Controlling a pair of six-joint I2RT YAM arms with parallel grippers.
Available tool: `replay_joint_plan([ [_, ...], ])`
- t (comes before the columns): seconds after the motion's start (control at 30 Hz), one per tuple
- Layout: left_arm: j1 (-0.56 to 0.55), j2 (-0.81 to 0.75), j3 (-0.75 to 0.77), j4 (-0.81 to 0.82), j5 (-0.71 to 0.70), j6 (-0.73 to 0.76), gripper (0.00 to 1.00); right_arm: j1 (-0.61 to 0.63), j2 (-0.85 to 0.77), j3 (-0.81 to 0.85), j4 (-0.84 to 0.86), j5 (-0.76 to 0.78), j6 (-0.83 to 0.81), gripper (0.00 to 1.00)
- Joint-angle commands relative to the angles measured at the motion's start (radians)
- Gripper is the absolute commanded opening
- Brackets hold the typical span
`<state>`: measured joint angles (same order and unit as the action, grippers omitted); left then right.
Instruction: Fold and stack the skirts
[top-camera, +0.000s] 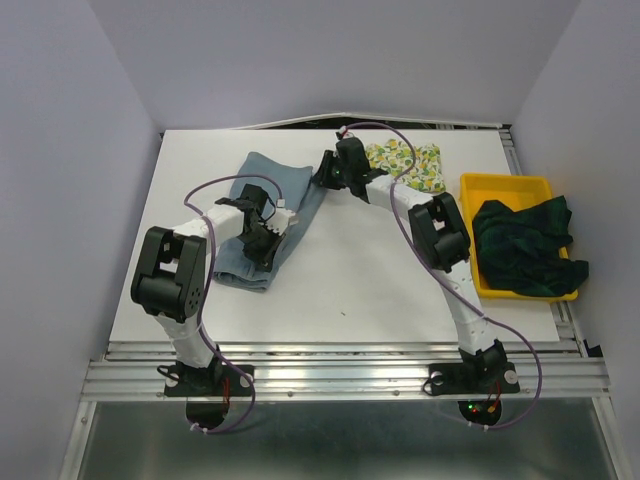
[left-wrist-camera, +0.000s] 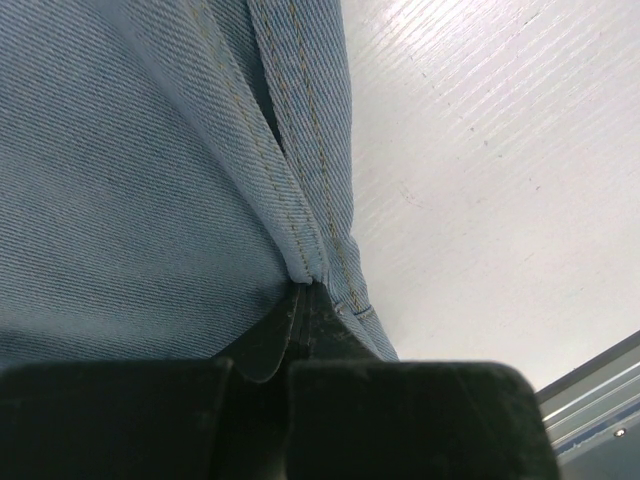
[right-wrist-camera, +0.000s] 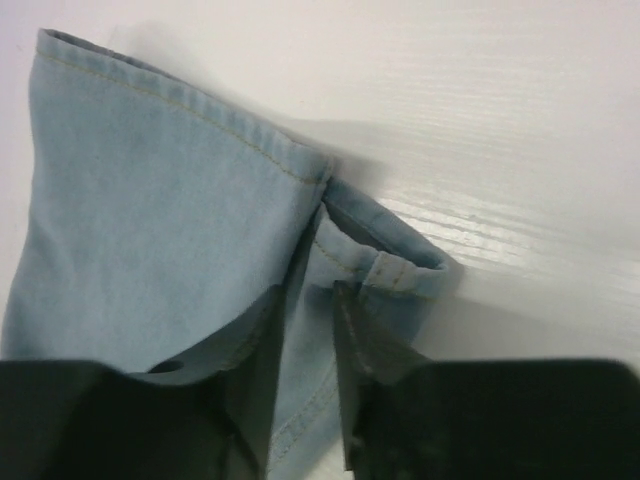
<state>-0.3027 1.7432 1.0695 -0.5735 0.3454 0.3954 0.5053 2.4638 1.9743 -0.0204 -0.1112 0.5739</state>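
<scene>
1. Three garments are lying in view. A light blue-grey denim skirt (top-camera: 255, 205) is stretching from the far edge toward the near edge on the left half of the white table (top-camera: 360, 290). A folded white-yellow lemon-print cloth skirt (top-camera: 408, 165) is sitting by the far edge. A dark green-navy plaid cloth skirt (top-camera: 525, 245) is bunching in a rigid yellow plastic tray (top-camera: 490, 185) at the right edge.
2. The left gripper (left-wrist-camera: 305, 292) is pinching the denim skirt's stitched hem, its jaws fully closed on the cloth.
3. The right gripper (right-wrist-camera: 320, 295) is straddling that skirt's far right corner with a gap between its fingers; whether it is clamping the cloth, I cannot tell.
4. Folding the denim skirt is seemingly the step in hand, with the plaid one waiting.
5. Next, the right gripper is probably needing a firm hold so both can carry the edge over without dropping a layer.
</scene>
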Motion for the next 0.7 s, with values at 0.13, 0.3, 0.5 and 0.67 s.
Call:
replay_joint_plan([
  [0.13, -0.007, 0.001, -0.019, -0.092, -0.052, 0.023, 0.0, -0.025, 0.0, 0.072, -0.027, 0.131, -0.039, 0.17],
  [0.3, -0.007, 0.012, -0.019, -0.095, -0.049, 0.025, 0.0, -0.036, -0.031, 0.067, 0.016, -0.06, 0.045, 0.25],
  [0.5, -0.007, 0.01, -0.02, -0.092, -0.052, 0.022, 0.0, -0.036, -0.017, 0.1, 0.085, -0.131, 0.106, 0.34],
  [0.67, -0.007, 0.01, -0.019, -0.091, -0.052, 0.022, 0.0, -0.036, 0.012, 0.107, 0.088, -0.133, 0.133, 0.36],
])
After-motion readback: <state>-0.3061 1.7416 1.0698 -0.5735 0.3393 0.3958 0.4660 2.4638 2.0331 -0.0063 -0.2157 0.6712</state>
